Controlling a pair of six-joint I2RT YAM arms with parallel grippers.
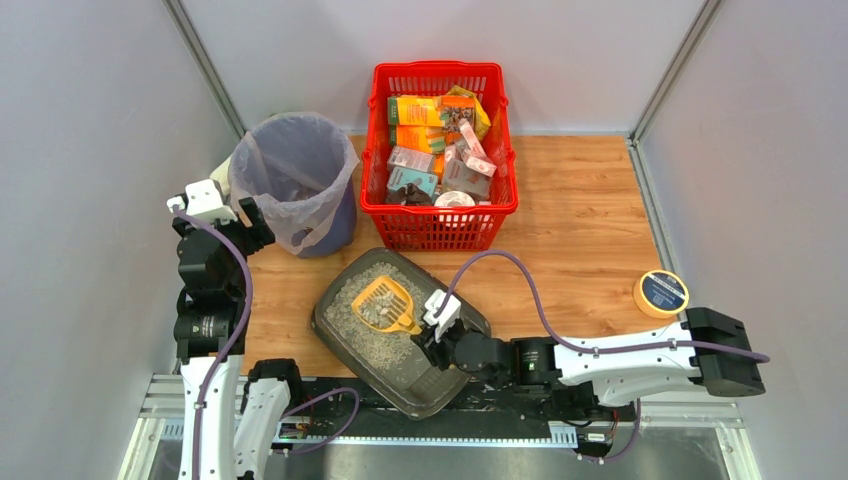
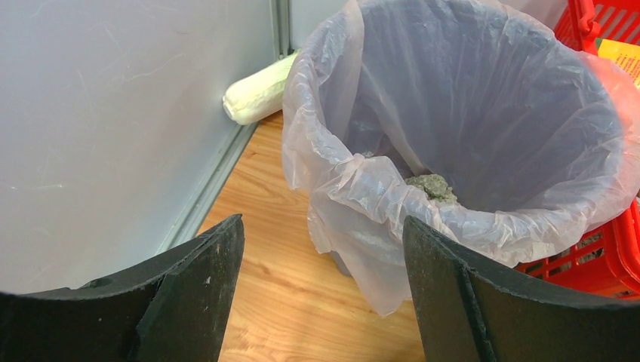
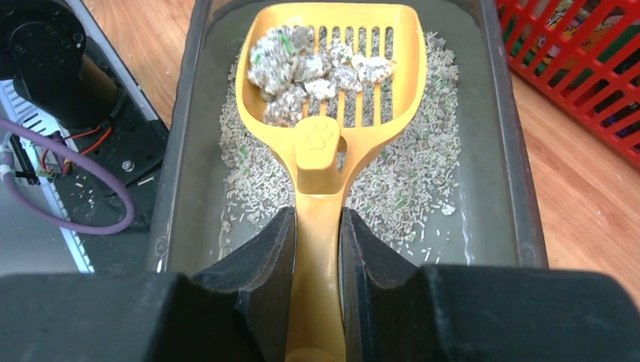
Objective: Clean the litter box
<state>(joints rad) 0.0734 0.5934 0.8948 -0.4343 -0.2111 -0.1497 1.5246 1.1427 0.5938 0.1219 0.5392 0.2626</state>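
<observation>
The right hand (image 3: pixel 317 226) clamps the handle of the yellow scoop (image 3: pixel 317 147) — heaped with clumps (image 3: pixel 302 75) over the litter box (image 3: pixel 498 151) — while the left hand (image 2: pixel 321 256) gapes wide, empty, beside the bag-lined bin (image 2: pixel 468 113).

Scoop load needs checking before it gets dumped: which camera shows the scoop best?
Right wrist: the scoop fills the frame, clumps on its slotted blade, handle clamped between the jaws. The top view shows it small, over the litter box. The left wrist view shows the bin, not the scoop.
</observation>
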